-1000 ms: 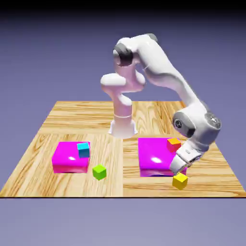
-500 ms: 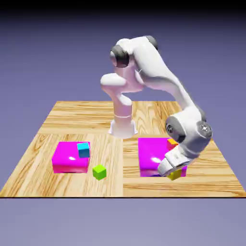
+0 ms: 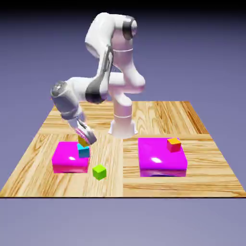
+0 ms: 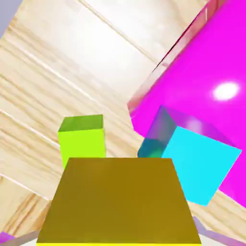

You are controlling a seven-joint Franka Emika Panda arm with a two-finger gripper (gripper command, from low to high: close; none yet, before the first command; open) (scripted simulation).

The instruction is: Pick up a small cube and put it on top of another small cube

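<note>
Toward the exterior view's left, a smaller magenta block (image 3: 65, 158) sits on the table (image 3: 122, 187), nearer the table's left edge than the middle and short of the near left corner. The arm (image 3: 98, 89) rises from its base and bends over to this side, its last part slanting down to the tool (image 3: 84, 139) above the block's right part. The tool is closed on the yellow cube (image 3: 82, 141); in the hand view the cube's darkened face is large at the bottom edge, and the finger tips there are mostly hidden. In the exterior view the yellow cube shows just above the cyan-blue cube (image 3: 83, 152), partly covered by the tool. Whether the two cubes touch I cannot tell.

The cyan-blue cube lies on the smaller magenta block, at its right edge. In the hand view it shows beyond the yellow cube, to that view's right, with one corner hidden behind it.

Next to the right, the lime-green cube (image 3: 99, 172) rests directly on the table, just beside the smaller block's near right corner and closer to the table's near edge than to its far one.

Farther right, well apart from it, the larger magenta block (image 3: 161, 158) stands on the table. On its top, by its right edge, lies the orange-topped red cube (image 3: 174, 145).
</note>
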